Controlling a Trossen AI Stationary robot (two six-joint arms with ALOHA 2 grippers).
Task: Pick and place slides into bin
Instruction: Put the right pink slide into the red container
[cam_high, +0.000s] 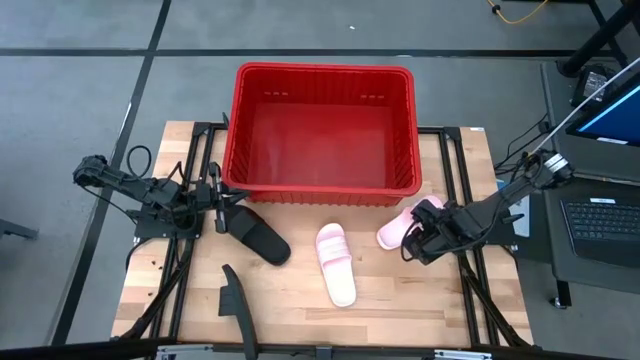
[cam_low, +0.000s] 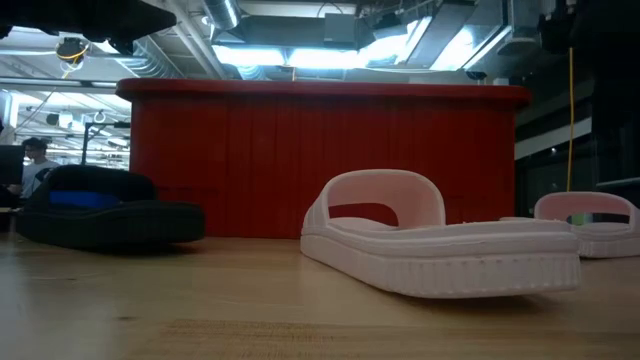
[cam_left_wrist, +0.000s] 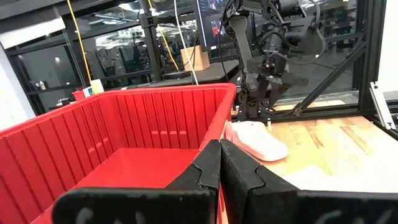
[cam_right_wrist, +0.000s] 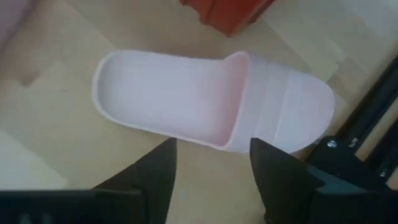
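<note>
Right gripper (cam_right_wrist: 211, 171) hangs half open over a pink slide (cam_right_wrist: 211, 102) beside the red bin (cam_high: 325, 190).
Two pink slides and two black ones lie on the table; one black slide (cam_high: 236, 305) is partly cut off. Left gripper (cam_left_wrist: 220, 163) is closed, empty.

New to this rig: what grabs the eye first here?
The big red bin at the table's far edge, empty inside. In front of it lie two pink slides and two black slides. The right gripper hovers open over the right pink one; the left gripper, shut, sits by a black one.
</note>
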